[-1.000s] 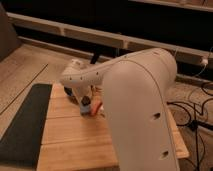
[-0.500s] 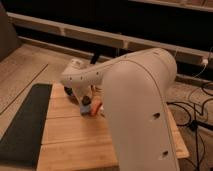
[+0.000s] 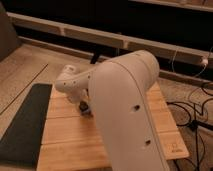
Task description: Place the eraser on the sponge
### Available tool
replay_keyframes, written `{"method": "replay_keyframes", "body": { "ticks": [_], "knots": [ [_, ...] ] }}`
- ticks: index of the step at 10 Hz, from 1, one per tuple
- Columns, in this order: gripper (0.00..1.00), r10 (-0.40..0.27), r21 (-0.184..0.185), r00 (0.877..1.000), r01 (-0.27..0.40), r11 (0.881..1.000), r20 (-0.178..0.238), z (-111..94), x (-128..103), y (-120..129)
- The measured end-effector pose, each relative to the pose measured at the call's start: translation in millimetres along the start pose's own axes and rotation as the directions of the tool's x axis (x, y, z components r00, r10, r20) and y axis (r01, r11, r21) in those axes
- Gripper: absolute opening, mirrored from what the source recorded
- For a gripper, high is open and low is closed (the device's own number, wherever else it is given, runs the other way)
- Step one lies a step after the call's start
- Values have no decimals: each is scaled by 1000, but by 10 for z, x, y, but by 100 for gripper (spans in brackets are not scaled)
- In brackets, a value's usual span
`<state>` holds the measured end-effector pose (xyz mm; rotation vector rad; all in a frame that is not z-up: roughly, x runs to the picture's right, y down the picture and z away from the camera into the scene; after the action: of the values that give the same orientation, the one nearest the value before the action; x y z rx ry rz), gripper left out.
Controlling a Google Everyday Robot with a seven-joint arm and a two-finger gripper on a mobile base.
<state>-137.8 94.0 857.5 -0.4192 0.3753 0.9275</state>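
My white arm (image 3: 125,100) fills the middle of the camera view and reaches left and down to the wooden table (image 3: 65,137). The gripper (image 3: 85,106) hangs low over the table's middle, just left of the big arm link. A small dark shape shows at its tip, and I cannot tell what it is. The eraser and the sponge are hidden behind the arm and gripper.
A dark mat (image 3: 22,125) lies along the table's left side. Black cables (image 3: 195,117) trail on the floor to the right of the table. A long low ledge (image 3: 90,35) runs across the back.
The big arm link now covers more of the table beside the gripper. The small orange-red bit seen by the gripper earlier hardly shows now, but a bluish bit still shows at its tip.
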Motion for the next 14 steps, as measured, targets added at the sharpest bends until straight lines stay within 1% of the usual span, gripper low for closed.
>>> {"method": "replay_keyframes", "body": {
  "ticks": [5,7,9,14],
  "knots": [
    [0,8,3,995,-7,1000,-97,227,116,65],
    [0,18,6,992,-18,1000,-122,270,141,46],
    [0,30,9,991,-29,1000,-130,279,134,15],
    [0,62,24,992,-60,998,-114,242,83,-62]
  ]
}}
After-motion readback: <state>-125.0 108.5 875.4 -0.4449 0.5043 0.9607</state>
